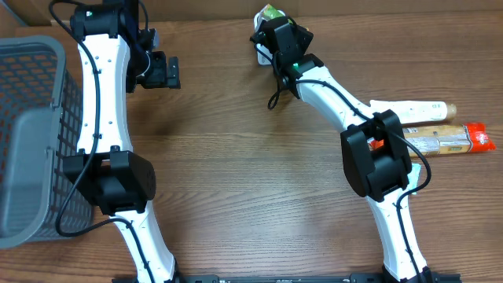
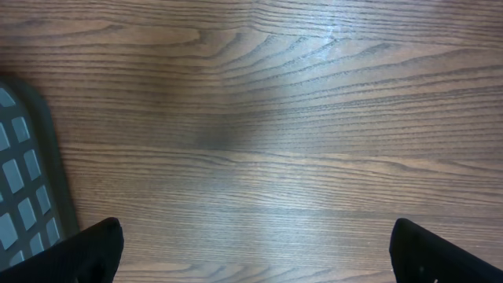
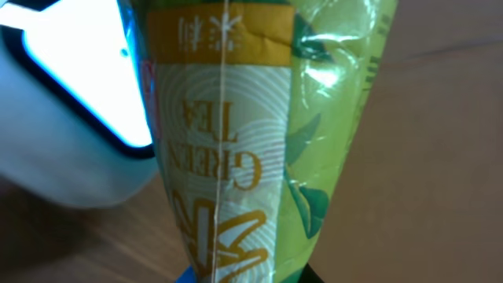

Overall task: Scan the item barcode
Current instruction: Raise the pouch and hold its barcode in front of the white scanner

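- Currently the scanning step itself is going on, as I am judging it. The right jaws are closing narrowly on the green tea packet, at the end nearest the wrist. They are holding it up just in front of the white scanner, at the far middle of the desk.
- The scanner's window is glowing bright behind the left side of the packet. Whether packet and scanner are touching, I cannot tell.
- The packet is showing the words "GREEN TEA", which are appearing upside down in the right wrist view. Above them a yellow band is carrying two characters that I am not managing to read.
- No barcode is showing on the face turned to the wrist camera, so it is probably lying on another side. The next move is likely calling for a slow turn of the packet until the code is facing the lit window, without the thin wrapper slipping.
- The left jaws are standing wide and holding nothing, hanging over bare desk near the grey basket.
- A pale packet and an orange-ended packet are lying at the right, well apart from the scanner. Their print is too small to read.
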{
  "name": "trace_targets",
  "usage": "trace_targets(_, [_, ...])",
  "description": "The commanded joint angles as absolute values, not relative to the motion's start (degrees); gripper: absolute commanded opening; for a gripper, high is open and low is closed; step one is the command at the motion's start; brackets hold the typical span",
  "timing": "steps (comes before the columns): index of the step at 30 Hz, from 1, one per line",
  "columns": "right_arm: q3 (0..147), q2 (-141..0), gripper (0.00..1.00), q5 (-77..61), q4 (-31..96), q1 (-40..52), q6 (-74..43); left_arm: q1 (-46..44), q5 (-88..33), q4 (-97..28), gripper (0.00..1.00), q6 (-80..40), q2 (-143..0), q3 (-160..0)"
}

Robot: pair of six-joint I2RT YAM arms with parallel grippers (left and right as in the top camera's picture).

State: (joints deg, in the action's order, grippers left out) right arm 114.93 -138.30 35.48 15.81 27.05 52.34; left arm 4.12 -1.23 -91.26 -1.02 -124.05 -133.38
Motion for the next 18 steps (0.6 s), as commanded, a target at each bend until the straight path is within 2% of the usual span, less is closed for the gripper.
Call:
trace_targets(1, [116.25,-136.77,0.04,37.41,12.84,27.24,52.38,3.73,-1.06,-91.2,1.0,0.03,-124.53,-133.23])
trace_targets(18, [116.2,-139.85,0.04,36.56,10.31,26.15,52.38,3.73,-1.06,-91.22,1.0,0.03,-124.53,-133.23])
